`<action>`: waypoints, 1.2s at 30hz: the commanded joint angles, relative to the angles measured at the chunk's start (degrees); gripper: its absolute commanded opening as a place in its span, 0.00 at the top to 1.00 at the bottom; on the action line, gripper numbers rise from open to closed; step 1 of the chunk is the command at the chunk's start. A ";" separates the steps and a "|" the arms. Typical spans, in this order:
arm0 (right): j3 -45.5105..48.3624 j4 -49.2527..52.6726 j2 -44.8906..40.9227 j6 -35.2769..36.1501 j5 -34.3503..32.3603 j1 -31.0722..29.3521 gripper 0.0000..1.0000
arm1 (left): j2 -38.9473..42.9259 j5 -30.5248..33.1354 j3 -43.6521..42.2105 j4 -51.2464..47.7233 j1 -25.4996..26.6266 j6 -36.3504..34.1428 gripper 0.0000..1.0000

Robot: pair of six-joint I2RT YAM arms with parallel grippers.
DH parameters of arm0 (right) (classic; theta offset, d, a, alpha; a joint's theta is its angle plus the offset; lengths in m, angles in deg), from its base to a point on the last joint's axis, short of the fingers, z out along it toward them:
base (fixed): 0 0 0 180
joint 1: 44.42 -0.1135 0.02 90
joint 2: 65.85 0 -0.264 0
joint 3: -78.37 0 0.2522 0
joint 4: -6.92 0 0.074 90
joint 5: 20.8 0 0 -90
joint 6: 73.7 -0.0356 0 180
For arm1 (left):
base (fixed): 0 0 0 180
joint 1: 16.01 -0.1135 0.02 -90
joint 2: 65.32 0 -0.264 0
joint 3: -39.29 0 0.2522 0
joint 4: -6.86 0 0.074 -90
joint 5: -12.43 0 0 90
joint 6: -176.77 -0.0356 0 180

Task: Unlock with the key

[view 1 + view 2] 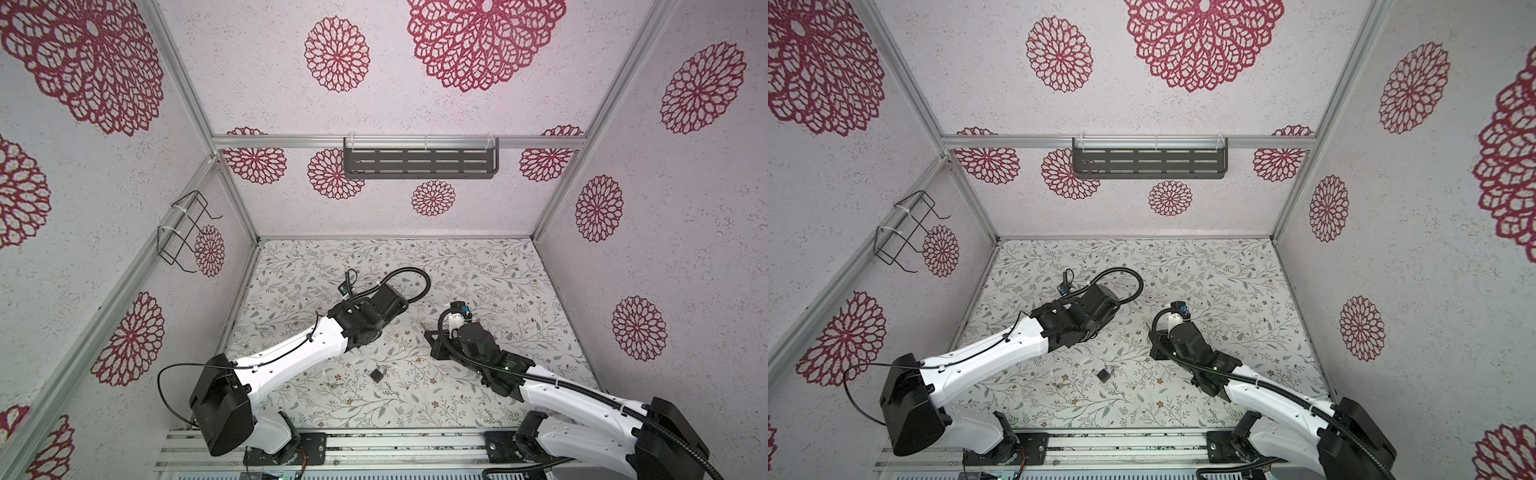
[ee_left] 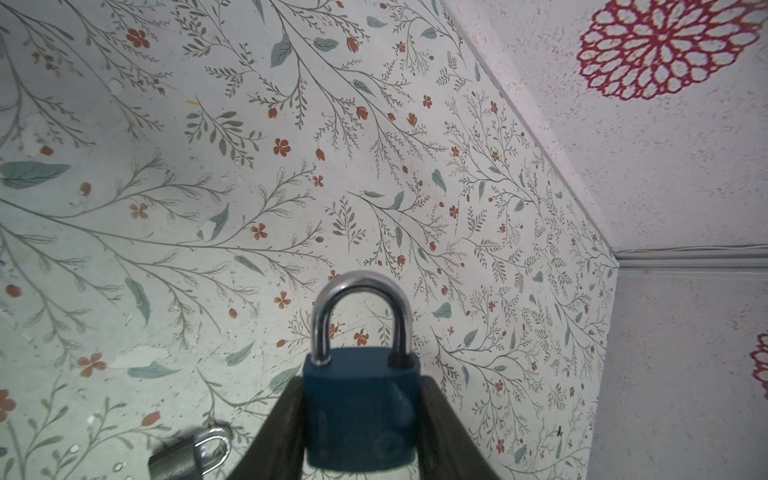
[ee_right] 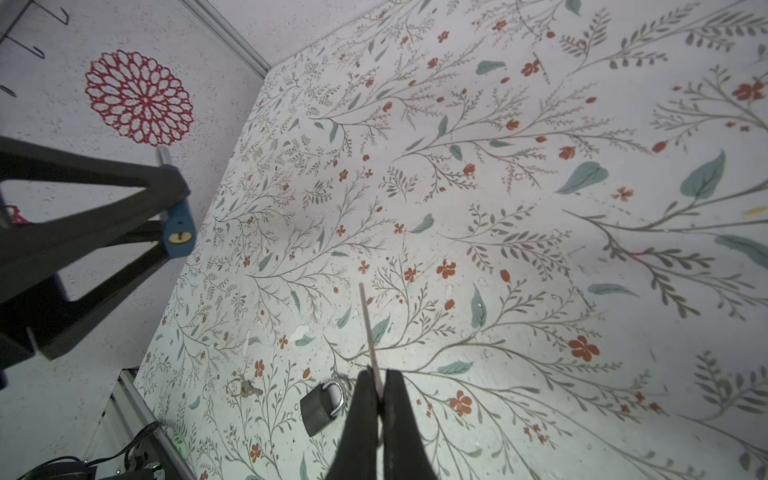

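Blue padlock (image 2: 360, 409) sits clamped by its body between the fingers of your left gripper (image 2: 360, 395), shackle closed. Your right gripper (image 3: 379, 376) is pinched tight on the key (image 3: 368, 328), well apart from that lock. You also have a grey padlock (image 3: 320, 409) lying on the table (image 3: 540, 249), with a second key (image 3: 247, 389) near it.

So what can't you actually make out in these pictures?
- Blue padlock: hidden beneath the left arm in both top views; keyhole faces away in the left wrist view.
- Held key: edge-on in the right wrist view, teeth unreadable.
- Grey padlock: blurred and cut off by the left wrist view's edge.
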 commanded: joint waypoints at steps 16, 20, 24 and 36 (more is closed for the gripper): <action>-4.34 -19.04 8.47 0.83 -8.63 -8.00 1.00 | 0.96 -3.56 -0.51 6.07 0.40 5.59 0.91; -4.52 -20.70 9.36 1.00 -6.67 -8.04 1.00 | 0.98 -3.46 -0.49 6.50 0.51 5.08 0.92; -5.36 -21.26 11.09 1.06 -4.82 -7.99 1.00 | 1.21 -3.37 -0.58 6.86 0.52 4.91 0.92; -7.07 -21.45 13.54 1.06 -3.84 -7.71 1.00 | 1.47 -4.04 -1.26 6.95 0.79 4.79 0.93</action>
